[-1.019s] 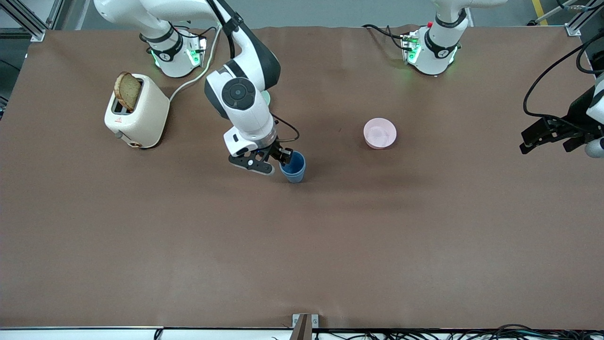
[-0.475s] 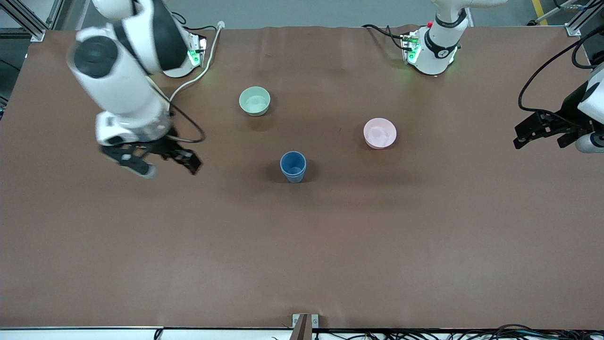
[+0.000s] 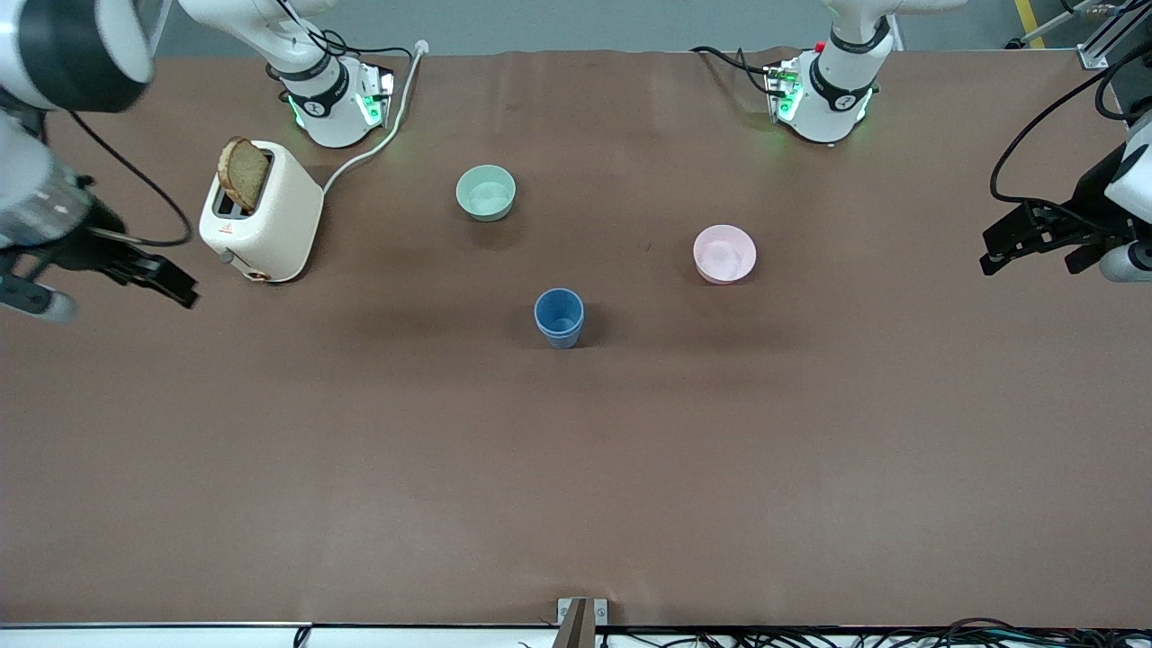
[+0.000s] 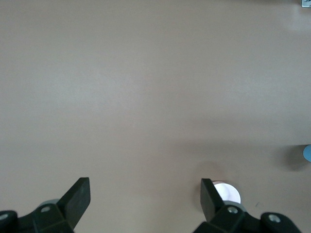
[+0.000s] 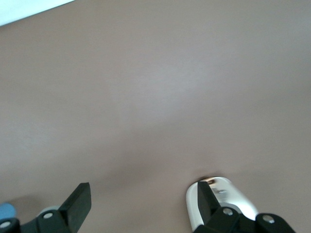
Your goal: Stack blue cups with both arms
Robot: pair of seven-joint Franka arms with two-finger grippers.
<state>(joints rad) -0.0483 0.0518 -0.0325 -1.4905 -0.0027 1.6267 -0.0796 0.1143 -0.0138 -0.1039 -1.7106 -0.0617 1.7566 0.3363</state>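
The blue cups (image 3: 559, 317) stand nested mid-tabletop (image 3: 576, 468). The left pincer (image 3: 1035, 243) and right pincer (image 3: 103, 283) hover over opposite ends, fingers apart and empty.

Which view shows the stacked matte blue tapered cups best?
The front view: the stacked matte blue tapered cups stand whole and unobstructed mid-table. The left wrist view catches only a blue sliver at its edge; the right wrist view likewise.
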